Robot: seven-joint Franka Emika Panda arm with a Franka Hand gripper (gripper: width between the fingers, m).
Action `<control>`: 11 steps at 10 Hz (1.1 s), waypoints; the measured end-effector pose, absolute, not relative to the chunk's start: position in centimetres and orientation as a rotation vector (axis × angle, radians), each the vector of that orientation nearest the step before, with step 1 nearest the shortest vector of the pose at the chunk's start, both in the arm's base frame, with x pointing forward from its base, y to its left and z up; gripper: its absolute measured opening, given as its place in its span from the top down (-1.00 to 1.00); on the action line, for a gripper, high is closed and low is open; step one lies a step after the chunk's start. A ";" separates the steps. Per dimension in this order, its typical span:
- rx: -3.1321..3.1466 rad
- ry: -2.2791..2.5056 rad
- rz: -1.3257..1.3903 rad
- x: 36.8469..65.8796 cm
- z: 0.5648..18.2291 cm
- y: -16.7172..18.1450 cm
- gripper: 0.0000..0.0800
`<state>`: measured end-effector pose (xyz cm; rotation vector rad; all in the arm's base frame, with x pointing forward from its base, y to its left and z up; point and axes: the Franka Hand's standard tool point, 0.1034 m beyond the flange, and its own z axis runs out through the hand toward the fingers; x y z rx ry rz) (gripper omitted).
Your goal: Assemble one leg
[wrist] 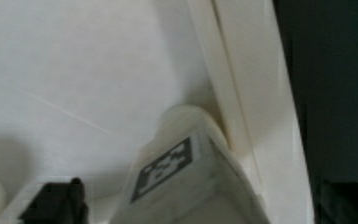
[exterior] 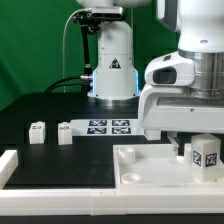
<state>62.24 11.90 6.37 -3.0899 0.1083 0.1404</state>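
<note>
A white leg with a black-and-white tag stands upright over the exterior view's right part of the large white board with the raised rim. My gripper hangs straight over this leg, with one dark finger beside it. In the wrist view the leg lies between my jaws, close against the board's rim. A gap shows between the leg and the black finger, so the jaws stand open around it. The other finger is hard to make out against the dark table.
Two more loose legs stand on the black table at the exterior view's left. The marker board lies behind them in front of the arm's base. A white bracket sits at the front left.
</note>
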 end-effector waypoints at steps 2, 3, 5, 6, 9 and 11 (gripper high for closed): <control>-3.088 -0.062 0.135 62.3 6.4 11.8 -0.31; -3.089 -0.050 0.135 62.3 6.4 11.8 0.04; -3.089 -0.038 0.135 62.3 6.4 11.8 0.28; -3.090 -0.004 0.136 62.3 6.4 11.8 0.27; -3.034 0.537 0.091 62.5 6.4 11.5 0.27; -2.902 1.018 0.083 62.5 6.3 11.7 0.27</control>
